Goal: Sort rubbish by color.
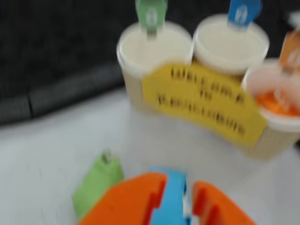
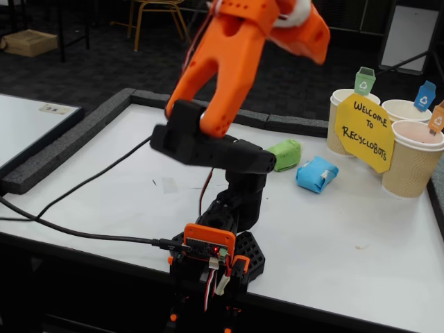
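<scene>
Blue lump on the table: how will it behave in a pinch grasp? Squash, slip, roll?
The blue lump looks like crumpled paper, so it probably squashes slightly and weighs little. Its wrinkled surface should give decent grip. The blocky, flattened shape suggests it slides rather than rolls if nudged.

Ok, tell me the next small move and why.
Probably lower the gripper onto the blue lump. It lies on the table beside the green lump and shows between the parted jaws in the wrist view. Something orange already sits inside the orange-tagged cup.

The yellow sign (image 2: 364,133) on the cups reads "Welcome to Recyclobots".
</scene>
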Controlling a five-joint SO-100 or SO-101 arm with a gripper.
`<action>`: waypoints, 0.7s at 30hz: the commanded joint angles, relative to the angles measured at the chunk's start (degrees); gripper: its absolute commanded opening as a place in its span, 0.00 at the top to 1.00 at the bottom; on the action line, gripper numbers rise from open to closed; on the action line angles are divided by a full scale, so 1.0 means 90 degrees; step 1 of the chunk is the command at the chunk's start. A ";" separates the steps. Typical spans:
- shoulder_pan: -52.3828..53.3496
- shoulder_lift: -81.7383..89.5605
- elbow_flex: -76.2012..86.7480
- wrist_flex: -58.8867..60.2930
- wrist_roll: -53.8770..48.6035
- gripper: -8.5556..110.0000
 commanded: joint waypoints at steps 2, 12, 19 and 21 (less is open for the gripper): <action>0.0117 -0.0693 0.0391 -0.0205 0.0088 0.93; 0.0068 -0.2354 0.0918 -0.0889 0.0049 0.93; 0.0146 -0.3389 0.0908 -0.1641 0.0010 0.93; 0.0166 -0.3672 0.0908 -0.1904 0.0010 0.93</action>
